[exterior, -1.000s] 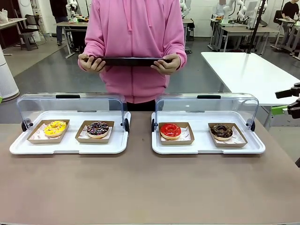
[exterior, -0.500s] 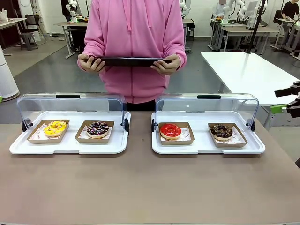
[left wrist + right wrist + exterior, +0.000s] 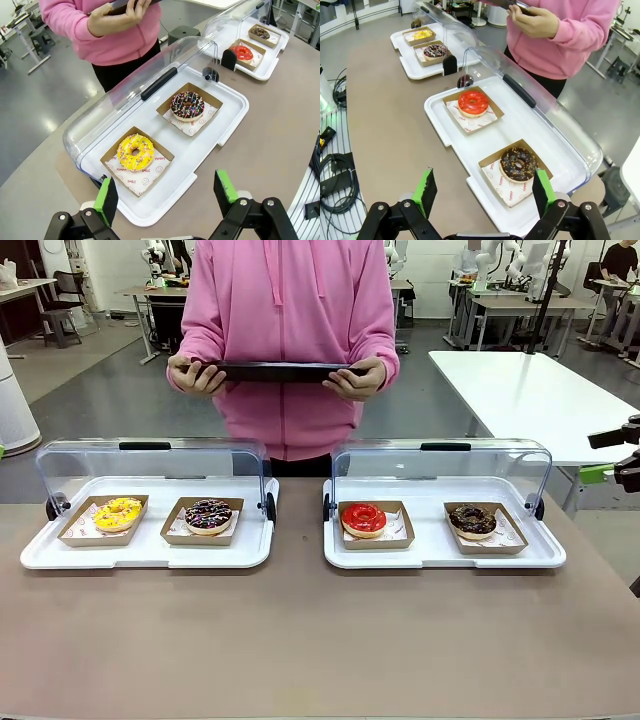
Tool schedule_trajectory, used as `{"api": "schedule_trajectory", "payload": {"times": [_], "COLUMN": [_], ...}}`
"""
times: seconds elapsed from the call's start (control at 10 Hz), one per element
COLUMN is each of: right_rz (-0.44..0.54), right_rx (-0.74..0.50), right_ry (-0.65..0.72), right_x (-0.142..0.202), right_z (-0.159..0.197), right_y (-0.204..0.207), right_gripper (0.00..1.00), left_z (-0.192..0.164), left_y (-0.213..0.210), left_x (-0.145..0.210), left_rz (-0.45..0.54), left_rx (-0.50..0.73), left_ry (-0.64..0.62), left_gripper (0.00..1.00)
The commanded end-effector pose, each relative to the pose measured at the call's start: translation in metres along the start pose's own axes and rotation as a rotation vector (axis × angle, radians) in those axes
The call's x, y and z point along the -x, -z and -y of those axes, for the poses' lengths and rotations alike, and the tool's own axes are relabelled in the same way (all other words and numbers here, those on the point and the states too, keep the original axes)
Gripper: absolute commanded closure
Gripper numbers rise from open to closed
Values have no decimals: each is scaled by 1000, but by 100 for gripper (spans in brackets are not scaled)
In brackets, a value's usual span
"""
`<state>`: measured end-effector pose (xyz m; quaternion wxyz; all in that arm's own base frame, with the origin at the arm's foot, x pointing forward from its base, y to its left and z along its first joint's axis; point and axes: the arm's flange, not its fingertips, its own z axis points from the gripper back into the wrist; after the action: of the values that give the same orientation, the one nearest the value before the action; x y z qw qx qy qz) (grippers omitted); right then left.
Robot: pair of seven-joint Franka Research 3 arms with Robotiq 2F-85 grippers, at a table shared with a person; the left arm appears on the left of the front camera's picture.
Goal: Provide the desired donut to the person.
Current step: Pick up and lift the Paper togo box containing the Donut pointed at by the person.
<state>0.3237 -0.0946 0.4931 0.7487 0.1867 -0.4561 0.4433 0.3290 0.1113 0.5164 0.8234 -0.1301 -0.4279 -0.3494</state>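
Four donuts sit in cardboard liners on two white trays along the far edge of the table (image 3: 300, 640). The left tray (image 3: 140, 555), toward the far left corner, carries a yellow donut (image 3: 118, 513) at its left end and a sprinkled chocolate donut (image 3: 208, 515) at its right. The right tray (image 3: 440, 558), toward the far right corner, carries a red donut (image 3: 364, 519) and, further right, a dark chocolate donut (image 3: 472, 521). Both clear lids (image 3: 150, 462) are swung back. The person (image 3: 290, 340) stands beyond the far edge, holding a dark tray (image 3: 275, 370) level in both hands. The left gripper (image 3: 165, 195) hangs off the left tray's yellow-donut end, fingers spread wide, holding nothing. The right gripper (image 3: 484, 192) hangs off the right tray's dark-chocolate end, likewise released and empty.
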Motion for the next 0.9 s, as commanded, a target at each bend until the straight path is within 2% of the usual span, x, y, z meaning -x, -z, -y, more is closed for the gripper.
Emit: {"api": "schedule_trajectory", "payload": {"times": [0.0, 0.8], "right_rz": [16, 16], "right_rx": [-7, -7], "right_ry": [-8, -8], "right_x": [1, 1], "right_z": [2, 2], "right_y": [2, 2], "right_gripper": [0, 0], "left_z": [0, 0], "left_y": [0, 0], "left_x": [0, 0], "left_rz": [4, 4], "left_rx": [4, 4], "left_ry": [-2, -2], "left_gripper": [0, 0]}}
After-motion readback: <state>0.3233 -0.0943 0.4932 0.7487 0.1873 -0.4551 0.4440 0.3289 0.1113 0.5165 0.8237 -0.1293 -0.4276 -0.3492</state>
